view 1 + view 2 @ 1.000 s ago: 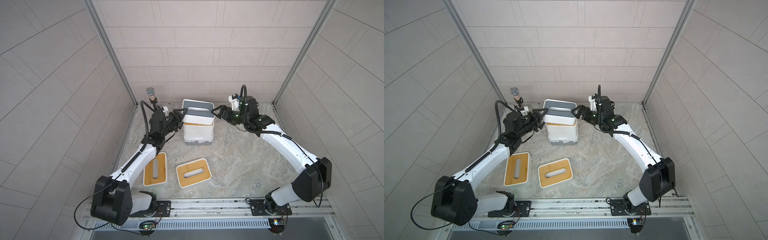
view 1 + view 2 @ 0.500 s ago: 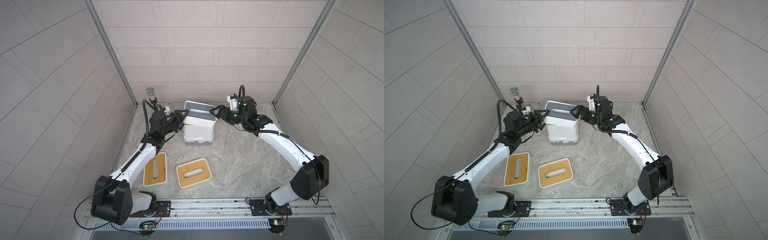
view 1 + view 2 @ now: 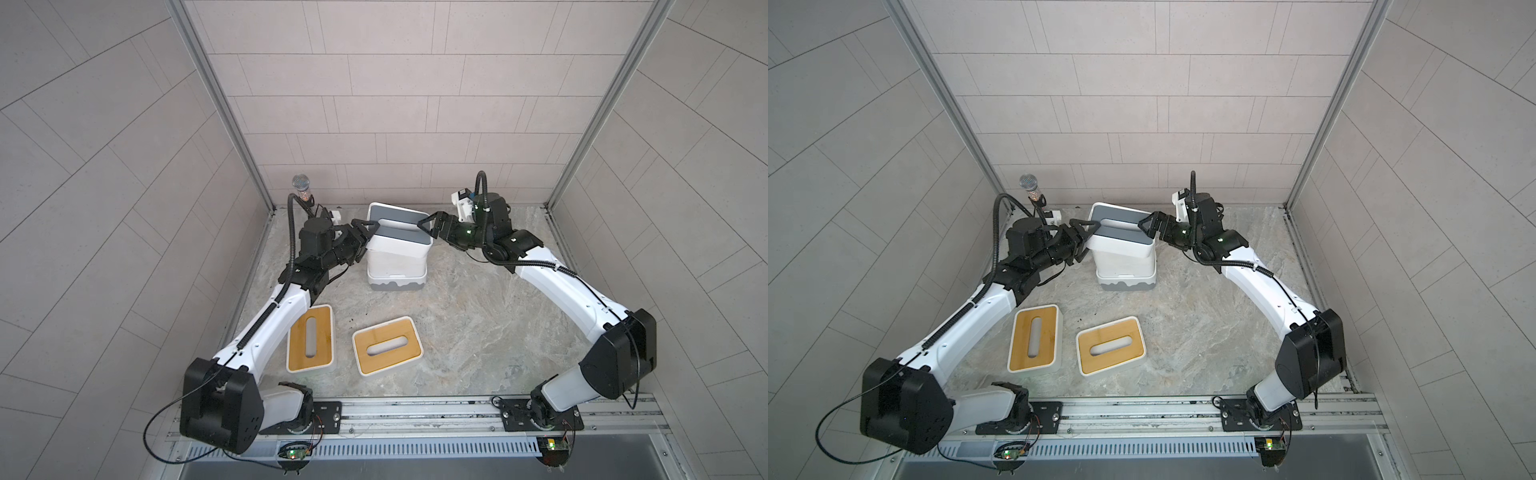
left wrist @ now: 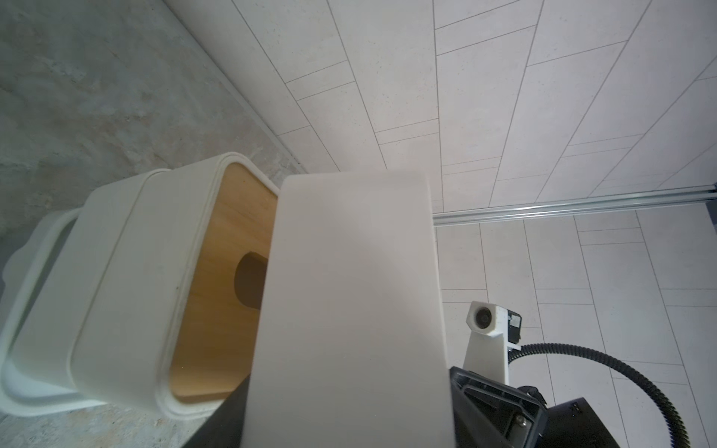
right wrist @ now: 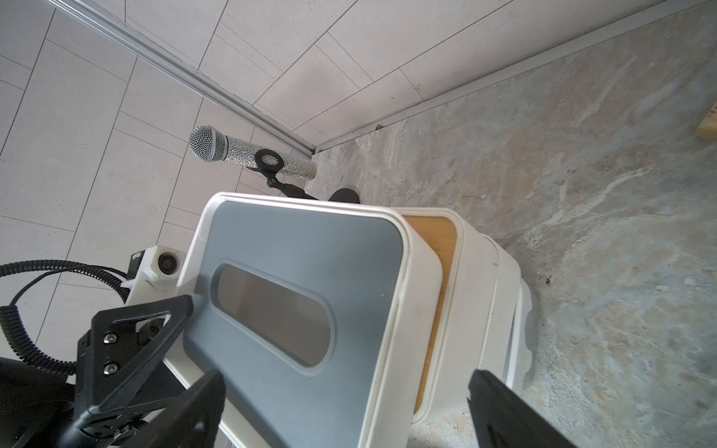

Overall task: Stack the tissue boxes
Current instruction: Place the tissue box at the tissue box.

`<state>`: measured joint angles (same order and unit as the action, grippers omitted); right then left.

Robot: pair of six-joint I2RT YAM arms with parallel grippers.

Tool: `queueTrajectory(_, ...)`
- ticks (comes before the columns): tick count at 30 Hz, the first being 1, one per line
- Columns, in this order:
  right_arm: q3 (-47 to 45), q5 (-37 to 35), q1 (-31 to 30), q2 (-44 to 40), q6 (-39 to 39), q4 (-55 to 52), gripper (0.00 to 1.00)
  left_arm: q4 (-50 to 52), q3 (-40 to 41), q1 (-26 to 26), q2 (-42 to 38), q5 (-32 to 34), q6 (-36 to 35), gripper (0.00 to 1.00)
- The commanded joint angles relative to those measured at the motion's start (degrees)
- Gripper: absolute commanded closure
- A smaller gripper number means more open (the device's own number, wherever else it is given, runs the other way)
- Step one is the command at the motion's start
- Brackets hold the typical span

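Observation:
At the back middle stands a stack of tissue boxes. A white box with a grey wavy base is at the bottom, and a bamboo-topped box sits on it. A grey-topped box lies tilted on top. My left gripper has its fingers on either side of that box's left end, but whether they press it does not show. My right gripper is open, and its jaws straddle the box's right end without touching it. Two more bamboo-topped boxes lie flat on the floor in front.
A glittery microphone on a black stand rises in the back left corner, just behind my left arm. Tiled walls close in on three sides. A metal rail runs along the front. A wooden edge shows on the floor in the right wrist view.
The grey-topped box has come down from above the stack and now rests tilted on it. The right gripper has moved slightly left, closer to its right end.

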<state>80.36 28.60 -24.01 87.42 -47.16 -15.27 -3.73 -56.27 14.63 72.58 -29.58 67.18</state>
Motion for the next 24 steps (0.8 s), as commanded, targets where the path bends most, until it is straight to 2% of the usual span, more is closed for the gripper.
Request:
queueTrajectory(1,0.77,-1.12,-0.45,-0.67,0.87,-0.16,0.00,5.80,-3.01,-0.19,-2.08,2.01,-5.01,0.26)
queueTrajectory(14,2.05,-2.25,-2.07,0.21,2.13,-1.14,0.00,16.82,-7.49,-0.27,-1.11,6.98,-12.53,0.13)
queueTrajectory(19,5.03,-1.90,-3.08,2.28,3.51,-3.57,0.01,17.45,-8.14,-0.24,0.01,7.22,-13.32,0.10)
queueTrajectory(24,4.33,-0.97,-3.52,3.27,1.92,-0.77,0.01,17.66,-9.31,-0.33,1.68,8.36,-13.45,0.09)
